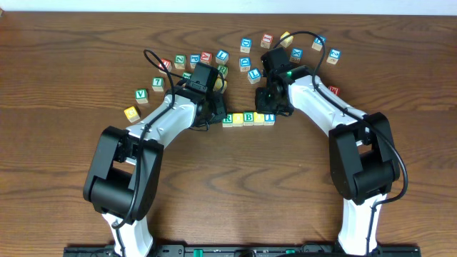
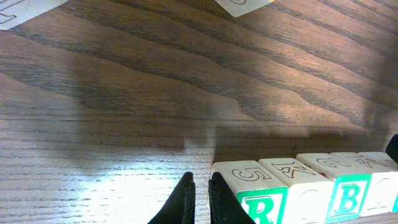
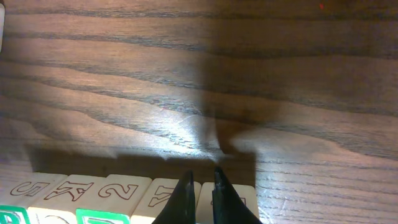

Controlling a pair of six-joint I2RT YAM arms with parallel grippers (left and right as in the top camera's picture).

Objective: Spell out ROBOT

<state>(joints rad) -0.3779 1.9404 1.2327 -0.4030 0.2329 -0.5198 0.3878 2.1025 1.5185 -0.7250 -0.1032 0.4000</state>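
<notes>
Pinched together, the left gripper (image 2: 200,200) sits just beside the R cube (image 2: 252,190) and the right gripper (image 3: 204,196), likewise together, over the T cube (image 1: 269,118), in the middle of the desk (image 1: 235,193); any off-line shove could buckle the ROBOT row (image 1: 248,118).

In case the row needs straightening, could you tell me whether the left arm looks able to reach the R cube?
Probably yes: the left gripper, shut, sits right beside the R cube, perhaps touching it, with nothing in between; it would have to open to grasp it.
</notes>
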